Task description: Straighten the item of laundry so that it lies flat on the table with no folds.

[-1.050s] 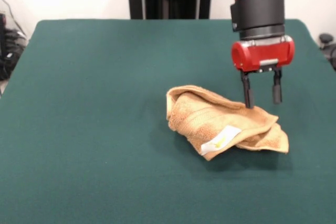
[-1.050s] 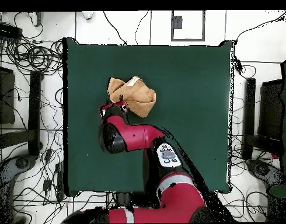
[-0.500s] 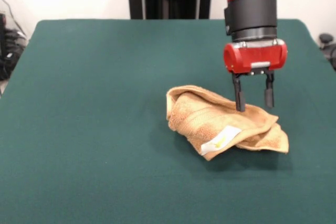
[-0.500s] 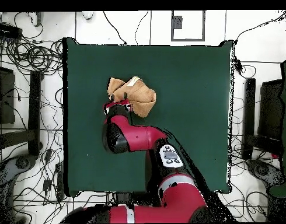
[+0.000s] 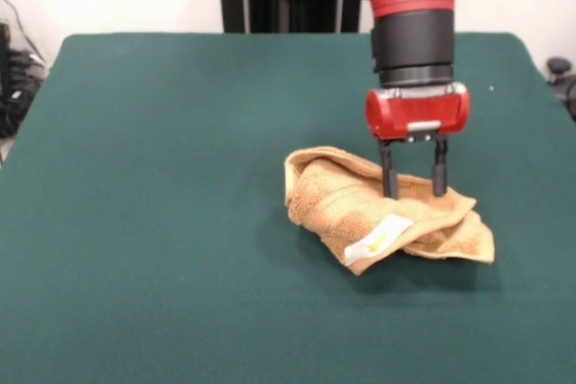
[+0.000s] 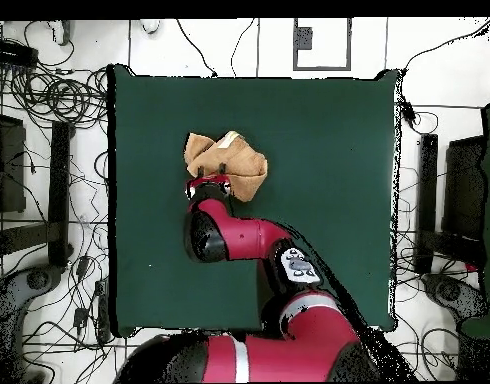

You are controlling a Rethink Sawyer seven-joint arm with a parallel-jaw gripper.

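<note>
The item of laundry [image 5: 331,200] is a tan terry towel, crumpled and folded over itself, right of the table's middle in the front view. Its white-yellow tag [image 5: 379,239] shows on the near fold. My gripper [image 5: 415,193] hangs open over the towel's far upper fold, with its two dark fingers [image 5: 390,177] straddling the cloth and their tips at its surface. In the overhead view the towel [image 6: 232,157] lies in the upper left part of the green table [image 6: 329,150], and the gripper [image 6: 210,185] sits at the towel's lower left edge under the red arm.
Green table [image 5: 153,186] surface stretches wide on all sides of the towel. In the overhead view cables [image 6: 49,95] and dark stands [image 6: 61,190] surround the table. A dark object [image 5: 562,71] sits past the table's right edge in the front view.
The gripper has moved left in the front view and come down, from beside the towel's far edge to its upper fold. It stays open. The towel has not moved.
</note>
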